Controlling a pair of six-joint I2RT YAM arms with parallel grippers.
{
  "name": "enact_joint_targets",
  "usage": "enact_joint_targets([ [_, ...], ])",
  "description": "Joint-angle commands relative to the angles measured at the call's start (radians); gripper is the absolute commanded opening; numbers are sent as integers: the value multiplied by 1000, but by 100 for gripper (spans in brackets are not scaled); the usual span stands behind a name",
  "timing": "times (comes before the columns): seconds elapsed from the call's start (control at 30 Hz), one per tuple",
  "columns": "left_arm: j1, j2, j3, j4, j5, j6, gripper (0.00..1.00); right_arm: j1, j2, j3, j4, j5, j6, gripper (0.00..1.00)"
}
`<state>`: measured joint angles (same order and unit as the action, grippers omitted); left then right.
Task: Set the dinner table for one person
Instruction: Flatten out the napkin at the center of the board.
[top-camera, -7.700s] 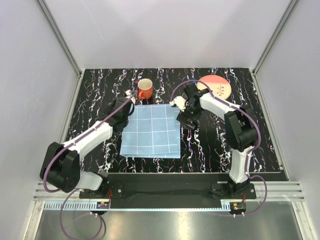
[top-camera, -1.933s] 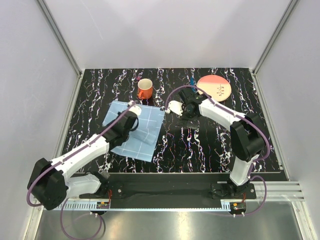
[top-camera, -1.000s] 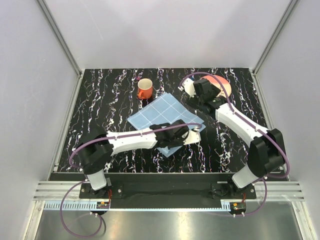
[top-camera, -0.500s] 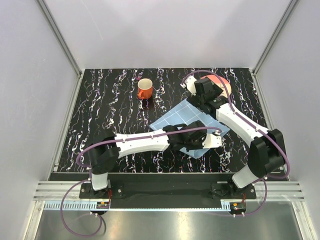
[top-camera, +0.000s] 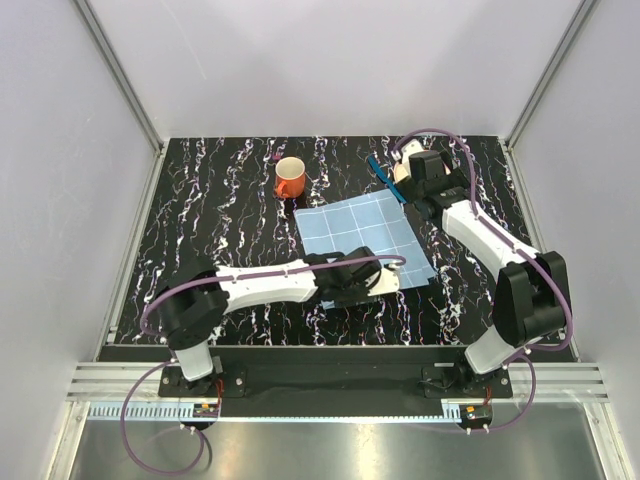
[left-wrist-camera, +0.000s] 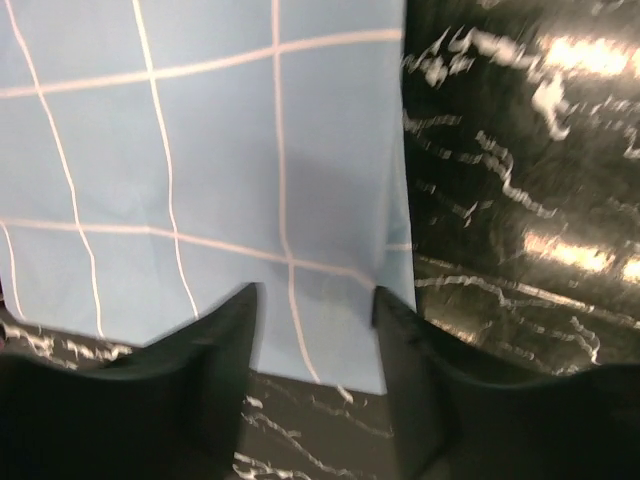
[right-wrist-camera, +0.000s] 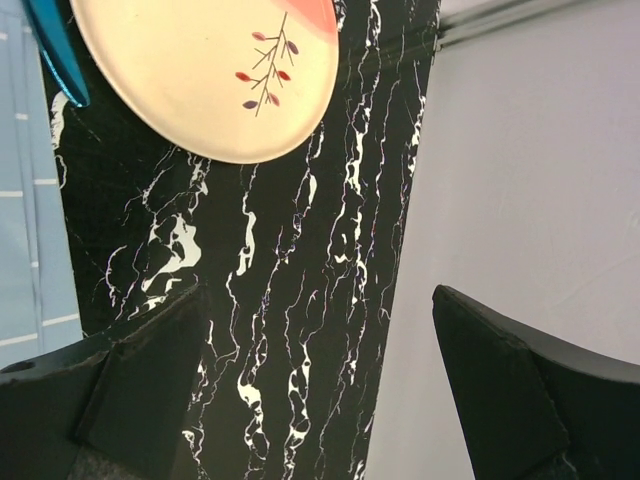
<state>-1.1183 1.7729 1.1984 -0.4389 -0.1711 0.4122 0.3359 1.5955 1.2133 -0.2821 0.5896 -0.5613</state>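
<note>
The dinner table (top-camera: 200, 220) is filling the enclosure floor from the arm bases to the back wall, its black top streaked with white and purple. A light-blue checked cloth (top-camera: 350, 225) is lying flat on it right of centre, turned slightly askew to the table edges. An orange mug (top-camera: 289, 178) is standing upright near the back, just off the cloth's far left corner and not touching it.

The left arm is reaching low across the table from its base, and the left gripper (left-wrist-camera: 315, 300) is sitting over the cloth's near edge, close to the near left corner. In the left wrist view its fingers (left-wrist-camera: 215, 360) are standing a modest gap apart with flat cloth showing between them. Nothing is clamped, though whether the tips are pressing on the fabric I cannot tell.

The right arm is stretching to the far right corner, where it is covering most of a cream plate (right-wrist-camera: 200, 70) with a pink rim section and a twig pattern. A blue utensil (top-camera: 378, 168) is lying beside that plate, by the cloth's far edge. The right gripper (right-wrist-camera: 318, 295) is hanging above bare tabletop next to the plate, fingers spread wide and holding nothing.
</note>
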Motion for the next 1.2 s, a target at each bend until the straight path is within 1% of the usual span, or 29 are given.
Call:
enact_joint_targets([
  [0.0,9,-92,-22,14,-76,-7,59,-20,-14,14,35,27,61,100],
  [0.03,9,-104,-31,11,-85,-4,62,-20,-16,9,34,23,64,100],
  [0.07,11,-110,-33,9,-91,-4,67,-23,-14,-3,31,22,69,100],
  [0.1,11,-115,-34,6,-100,-4,79,-23,-14,-8,24,21,73,100],
  [0.13,12,-124,-39,2,-103,-7,83,-24,-14,-12,18,16,78,100],
  [0.2,14,-128,-39,-3,-114,-12,87,-24,-16,-26,5,10,93,100],
  [0.37,14,-133,-28,18,-172,-36,88,-28,-23,-58,-45,-60,135,100],
  [0.47,14,-116,-11,51,-162,-10,88,-38,-28,-72,-83,-140,161,100],
  [0.6,12,-40,76,66,-145,7,88,-52,-29,-83,-138,-269,195,100],
  [0.67,12,-3,125,68,-143,10,88,-55,-31,-95,-163,-300,207,99],
  [0.87,12,63,208,72,-143,17,88,-80,-34,-132,-201,-419,213,100],
  [0.97,11,66,216,74,-140,20,88,-93,-26,-143,-215,-439,210,100],
  [1.17,11,45,198,75,-151,11,87,-163,12,-135,-244,-510,225,100],
])
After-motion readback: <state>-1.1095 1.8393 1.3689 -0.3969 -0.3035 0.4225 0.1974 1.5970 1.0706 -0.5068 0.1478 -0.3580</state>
